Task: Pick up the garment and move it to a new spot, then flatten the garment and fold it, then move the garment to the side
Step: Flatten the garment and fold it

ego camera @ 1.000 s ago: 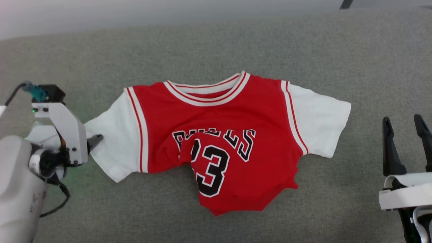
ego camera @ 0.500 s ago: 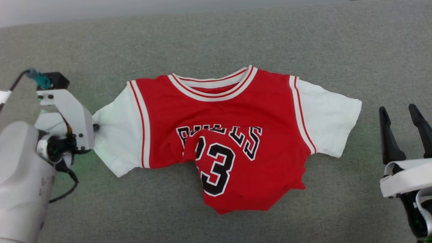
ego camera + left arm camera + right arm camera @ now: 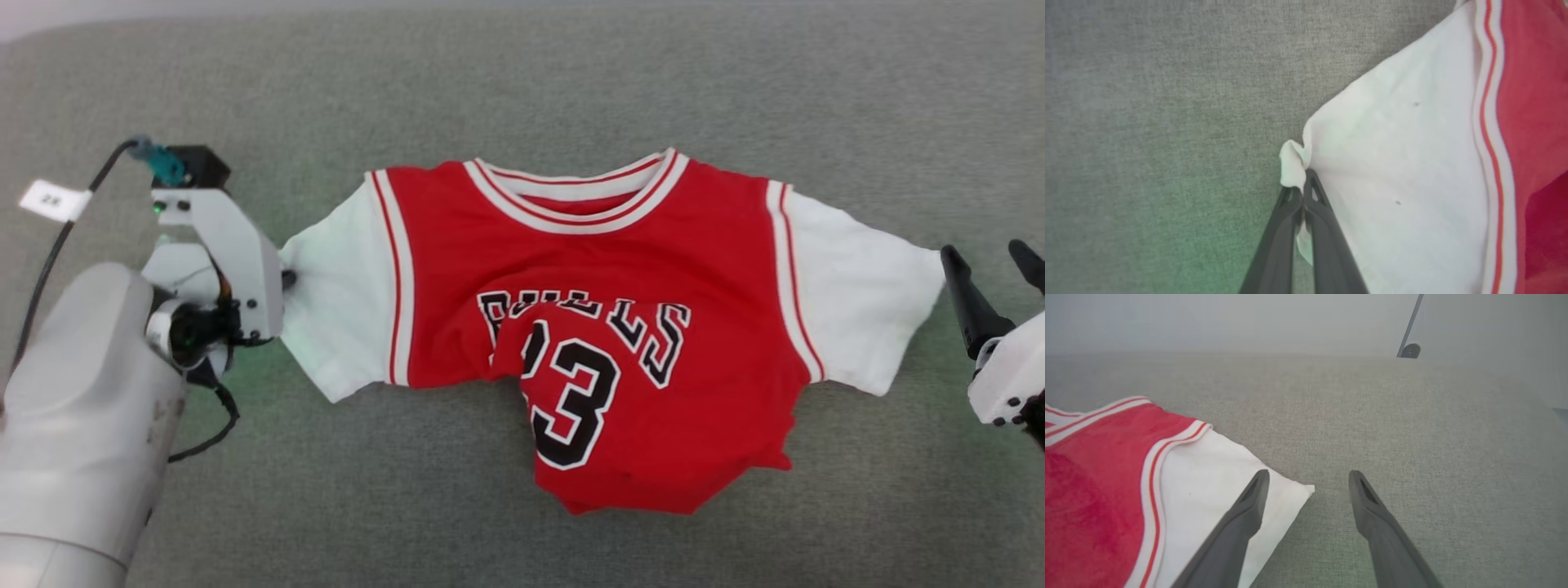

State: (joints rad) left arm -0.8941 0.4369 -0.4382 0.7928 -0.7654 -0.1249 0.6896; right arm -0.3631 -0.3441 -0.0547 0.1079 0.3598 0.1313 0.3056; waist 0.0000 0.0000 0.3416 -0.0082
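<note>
My left gripper has shut since a second ago. Its fingers stood apart beside the white left sleeve then, and now they pinch that sleeve's outer edge. The right gripper has drawn nearer the right sleeve. My head camera has swung as well, so the whole picture sits further right.

The grey cloth-covered bench spreads under everything. The garment lies front up near its middle, collar away from me and both sleeves spread sideways. The lower red body is bunched up over the black lettering, which leaves the 23 skewed.

The right gripper's fingers stand wide apart and hold nothing. In its wrist view one fingertip hangs over the sleeve's corner and the other over bare bench, and I cannot tell whether either touches. In the left wrist view a small tuft of white cloth bulges past the closed fingertips. A small white tag sits by the left arm's cable.
</note>
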